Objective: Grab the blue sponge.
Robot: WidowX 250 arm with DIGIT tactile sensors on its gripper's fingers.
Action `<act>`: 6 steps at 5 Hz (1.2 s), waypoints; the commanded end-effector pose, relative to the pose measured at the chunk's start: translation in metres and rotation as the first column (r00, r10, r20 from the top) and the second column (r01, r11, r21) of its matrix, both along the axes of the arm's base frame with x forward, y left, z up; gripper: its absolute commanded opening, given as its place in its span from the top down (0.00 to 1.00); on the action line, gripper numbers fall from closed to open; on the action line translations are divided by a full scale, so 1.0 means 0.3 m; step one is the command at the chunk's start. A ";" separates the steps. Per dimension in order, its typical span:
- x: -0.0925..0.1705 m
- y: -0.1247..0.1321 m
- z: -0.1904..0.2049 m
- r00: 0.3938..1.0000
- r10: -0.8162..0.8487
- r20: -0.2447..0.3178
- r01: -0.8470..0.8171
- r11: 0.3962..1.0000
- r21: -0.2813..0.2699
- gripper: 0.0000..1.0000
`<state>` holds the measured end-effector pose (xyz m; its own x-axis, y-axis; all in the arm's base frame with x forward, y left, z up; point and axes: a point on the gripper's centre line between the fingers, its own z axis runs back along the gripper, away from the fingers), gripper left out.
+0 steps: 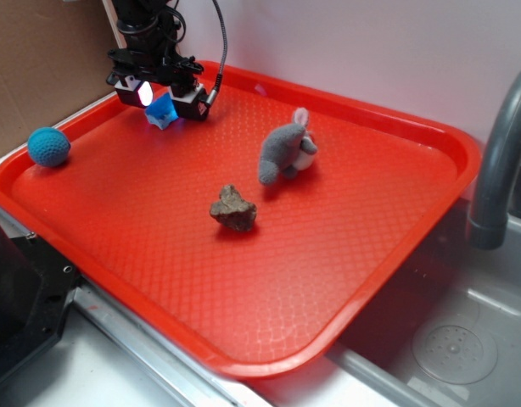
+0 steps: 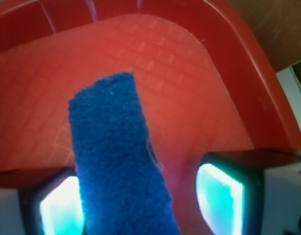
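The blue sponge (image 1: 161, 111) lies at the far left corner of the red tray (image 1: 396, 119). My gripper (image 1: 161, 98) is lowered over it with a finger on each side. In the wrist view the sponge (image 2: 116, 161) runs up between the two glowing pads. It lies against the left pad (image 2: 60, 208), and a gap of bare tray (image 2: 189, 73) shows between it and the right pad (image 2: 219, 196). The jaws stand open around the sponge. Its pale lower layer is hidden.
A round teal crocheted ball (image 1: 48, 146) sits at the tray's left edge. A grey plush toy (image 1: 286, 154) and a brown rock (image 1: 233, 209) lie mid-tray. A grey faucet (image 1: 498, 161) and the sink drain (image 1: 454, 348) are on the right.
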<state>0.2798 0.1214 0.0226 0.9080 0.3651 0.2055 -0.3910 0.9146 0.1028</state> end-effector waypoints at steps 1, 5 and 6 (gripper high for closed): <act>-0.005 0.006 0.072 0.992 -0.095 0.086 0.097 0.995 -0.021 1.00; -0.289 -0.298 0.544 0.992 -0.085 -0.088 0.077 0.993 -0.088 1.00; -0.378 -0.356 0.610 0.983 -0.168 -0.079 0.156 0.978 -0.140 1.00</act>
<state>0.1629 0.0079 0.1881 0.9710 0.2376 0.0281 -0.2382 0.9710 0.0205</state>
